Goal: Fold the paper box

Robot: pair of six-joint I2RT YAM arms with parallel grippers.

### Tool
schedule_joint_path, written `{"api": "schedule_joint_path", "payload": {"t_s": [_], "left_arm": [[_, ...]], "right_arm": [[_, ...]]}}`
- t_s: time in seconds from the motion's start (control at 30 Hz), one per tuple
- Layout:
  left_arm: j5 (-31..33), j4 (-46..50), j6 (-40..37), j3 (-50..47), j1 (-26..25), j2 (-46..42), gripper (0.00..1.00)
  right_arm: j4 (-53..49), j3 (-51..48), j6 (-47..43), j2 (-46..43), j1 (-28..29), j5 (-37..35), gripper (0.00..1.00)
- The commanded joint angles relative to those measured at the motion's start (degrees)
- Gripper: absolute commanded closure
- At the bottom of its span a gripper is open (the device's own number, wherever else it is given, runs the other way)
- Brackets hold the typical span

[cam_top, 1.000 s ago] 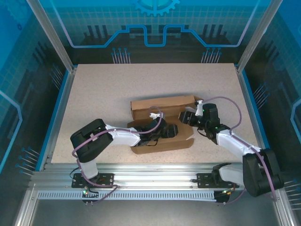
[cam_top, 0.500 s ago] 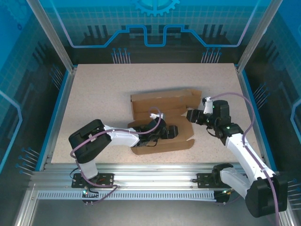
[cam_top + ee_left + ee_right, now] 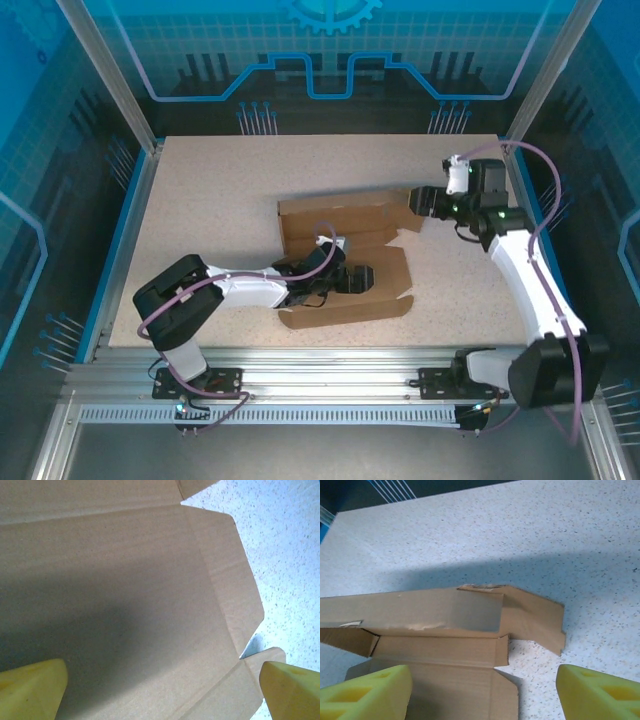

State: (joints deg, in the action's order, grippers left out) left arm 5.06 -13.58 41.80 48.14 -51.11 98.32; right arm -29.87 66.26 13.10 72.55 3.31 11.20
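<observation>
- I see the paper box in the middle of the top view, lying opened out on the table.
- The left gripper is over the near panel of the box, at lower centre. In its wrist view the claw is spread wide and holds nothing.
- The right gripper is just beside the upper right corner flap of the box. I cannot tell if it touches. This claw is also wide and empty.

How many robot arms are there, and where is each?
2. The left arm reaches from the near left over the box; the right arm reaches from the near right to its far right corner.
</observation>
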Motion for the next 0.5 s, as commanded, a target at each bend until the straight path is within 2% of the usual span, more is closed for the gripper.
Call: {"api": "schedule_joint_path", "payload": {"t_s": [0.0,0.17,0.27,0.47], "left_arm": [[-1.3,0.5,-2.7,-0.1,0.2,0.7,0.01],[-2.3,-1.9,-1.6,-0.4,0.2,3.3,0.01],[-2.6,-2.8,-1.1,-0.9,0.3,3.8,0.01],[-2.7,-3.3,-1.0,-1.9,0.3,3.7,0.01]], "right_arm": [[-6.1,6.4,-4.9,5.7,-0.4,-2.7,0.18],[-14.0,16.8,-11.3,15.4,-0.3,-7.4,0.09],[-20.1,23.0,-14.9,20.6,0.5,-6.9,0.08],[-23.8,27.7,-18.5,25.8,1.8,-9.6,0.07]]}}
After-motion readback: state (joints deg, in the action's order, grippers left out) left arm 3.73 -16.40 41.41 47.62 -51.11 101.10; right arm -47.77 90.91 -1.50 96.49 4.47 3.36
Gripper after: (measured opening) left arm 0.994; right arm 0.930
